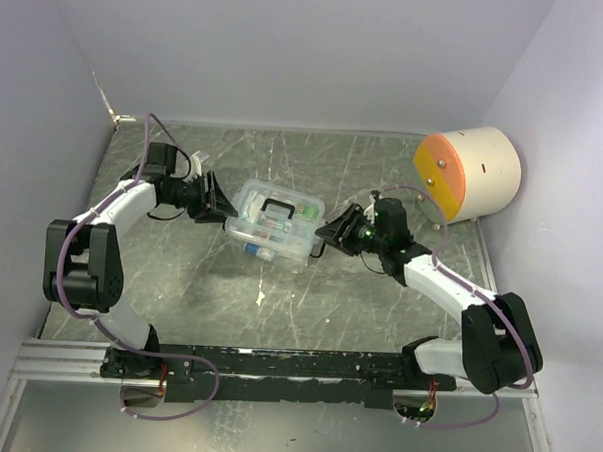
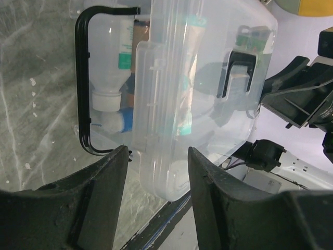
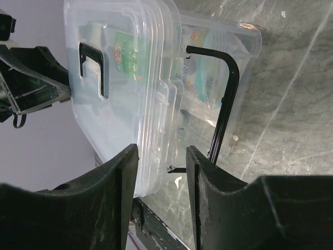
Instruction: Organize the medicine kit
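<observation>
Kit (image 1: 275, 221) on table (image 1: 278, 315), lid on. Left end effector (image 1: 224, 201) at kit's left end, right end effector (image 1: 328, 233) at its right, both spread astride the lid edge (contact unclear). Best to close both together, clear of the wire latch (image 2: 80, 78), so the kit doesn't skid.

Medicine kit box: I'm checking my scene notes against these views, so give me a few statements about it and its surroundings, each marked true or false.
1. The small clear plastic medicine kit box lies between the left pincer and the right pincer. True.
2. The left pincer is shut on the black handle of the clear lid. False: both pincers are open, and neither holds the handle.
3. The large cream-and-orange cylinder stands by the left wall. False: it is at the far right.
4. The box is empty. False: a white bottle shows through its wall.
5. The clear lid lies on the box. True.
</observation>
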Robot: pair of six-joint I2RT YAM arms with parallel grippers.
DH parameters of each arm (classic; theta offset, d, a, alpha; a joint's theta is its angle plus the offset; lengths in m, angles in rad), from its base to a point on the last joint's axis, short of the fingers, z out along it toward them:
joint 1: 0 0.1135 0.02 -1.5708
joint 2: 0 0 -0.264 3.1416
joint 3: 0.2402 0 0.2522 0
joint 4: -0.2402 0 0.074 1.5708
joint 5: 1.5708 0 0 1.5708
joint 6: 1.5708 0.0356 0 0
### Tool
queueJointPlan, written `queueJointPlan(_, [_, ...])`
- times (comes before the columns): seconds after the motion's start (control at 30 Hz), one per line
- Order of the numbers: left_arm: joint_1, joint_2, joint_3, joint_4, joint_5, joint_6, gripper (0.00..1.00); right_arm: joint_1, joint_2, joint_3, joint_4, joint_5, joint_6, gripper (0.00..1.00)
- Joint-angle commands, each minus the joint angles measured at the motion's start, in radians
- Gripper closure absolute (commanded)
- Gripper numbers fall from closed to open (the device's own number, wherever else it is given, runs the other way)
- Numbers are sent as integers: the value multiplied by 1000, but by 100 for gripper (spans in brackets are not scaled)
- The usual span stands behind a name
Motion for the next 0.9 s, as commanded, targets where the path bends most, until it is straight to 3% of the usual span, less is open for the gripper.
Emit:
queueJointPlan(0.0, [4, -46, -26, -24, 0, 24, 40, 2, -30, -7, -58, 21, -19, 59])
queueJointPlan(0.17, [4, -61, 7, -18, -46, -9, 39, 2, -43, 31, -74, 25, -36, 56])
queueJointPlan(0.5, [4, -55, 117, 9, -100, -28, 24, 2, -23, 97, -55, 80, -62, 34])
queueJointPlan(0.67, [2, 24, 150, 55, -78, -50, 23, 1, 81, 167, -46, 70, -91, 35])
queueJointPlan(0.87, [-17, 94, 141, 63, -97, -55, 29, -1, 153, 175, -14, 64, -137, 47])
